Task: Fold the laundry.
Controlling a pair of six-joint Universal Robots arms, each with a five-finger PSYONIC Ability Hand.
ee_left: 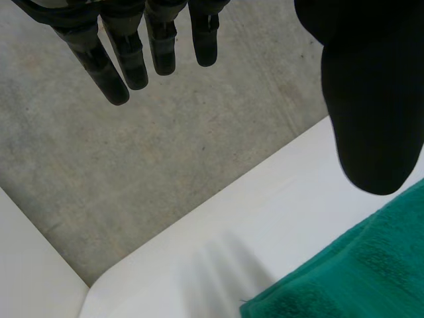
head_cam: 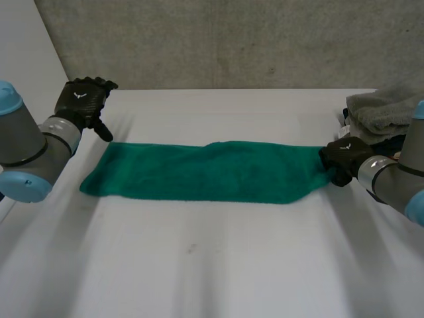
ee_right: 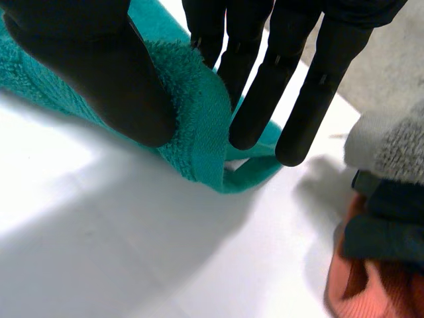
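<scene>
the right hand (head_cam: 344, 158) covers the right end of the green towel (head_cam: 199, 172) in the head view, so its hem there is out of sight. the pile of clothes (head_cam: 377, 112) behind that hand is cut by the picture's edge and partly hidden by the right arm (head_cam: 392, 177); its number of pieces cannot be told. in the right wrist view the thumb hides part of the towel's pinched end. in the left wrist view the towel runs out of frame near the left hand (ee_left: 371, 99), just a corner on the worktop (ee_left: 218, 232).
</scene>
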